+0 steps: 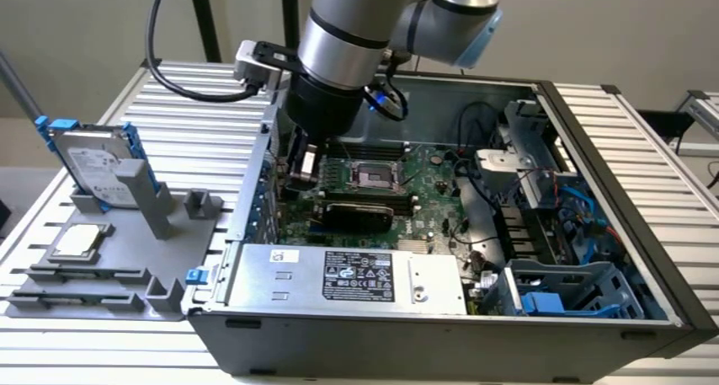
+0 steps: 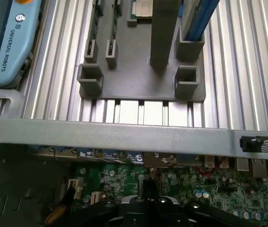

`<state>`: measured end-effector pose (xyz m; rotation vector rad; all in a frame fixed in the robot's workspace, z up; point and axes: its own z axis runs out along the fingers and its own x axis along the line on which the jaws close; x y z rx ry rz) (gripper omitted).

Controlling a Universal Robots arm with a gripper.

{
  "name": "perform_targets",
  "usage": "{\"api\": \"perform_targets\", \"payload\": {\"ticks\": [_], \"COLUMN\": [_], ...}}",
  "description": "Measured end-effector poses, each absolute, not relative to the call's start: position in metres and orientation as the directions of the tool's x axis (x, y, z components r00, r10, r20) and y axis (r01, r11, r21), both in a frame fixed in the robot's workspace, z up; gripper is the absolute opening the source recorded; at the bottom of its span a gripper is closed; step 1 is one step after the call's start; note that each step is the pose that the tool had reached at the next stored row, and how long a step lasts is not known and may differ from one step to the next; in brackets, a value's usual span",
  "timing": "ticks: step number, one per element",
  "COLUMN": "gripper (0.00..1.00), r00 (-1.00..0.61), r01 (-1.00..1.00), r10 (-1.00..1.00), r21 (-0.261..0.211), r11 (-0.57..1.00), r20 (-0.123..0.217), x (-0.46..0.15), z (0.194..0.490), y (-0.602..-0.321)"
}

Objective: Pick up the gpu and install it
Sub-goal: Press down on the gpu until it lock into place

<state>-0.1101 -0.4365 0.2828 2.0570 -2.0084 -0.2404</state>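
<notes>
Fingers: closed together. My gripper (image 1: 301, 176) is lowered inside the open computer case (image 1: 450, 351), close against the case wall on the exterior view's left.

The gpu (image 1: 357, 211) stands on edge on the motherboard (image 1: 433, 179), below the CPU socket. Its near end is a little way from my fingertips, and it runs from there toward the middle of the board. I do not pinch it.

Appearance: long thin card, black cooler face showing, a pale tan strip along its upper edge.

Wrist view: the motherboard's port edge lies just beyond my gripper (image 2: 148, 189).
</notes>
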Motion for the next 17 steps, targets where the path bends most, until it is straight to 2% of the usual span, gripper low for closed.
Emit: {"api": "perform_targets", "payload": {"ticks": [5, 11, 17], "gripper": [0.11, 0.11, 0.11], "r00": [0.035, 0.037, 0.037], "r01": [-0.954, -0.945, -0.945], "r10": [-0.998, -0.998, -0.998], "r21": [0.301, 0.325, 0.326], "r11": [-0.016, -0.016, -0.016], "r20": [0.060, 0.060, 0.059], "x": [-0.1116, -0.1134, -0.1133], "z": [0.2923, 0.2926, 0.2924], "y": [-0.4365, -0.4365, -0.4365]}}
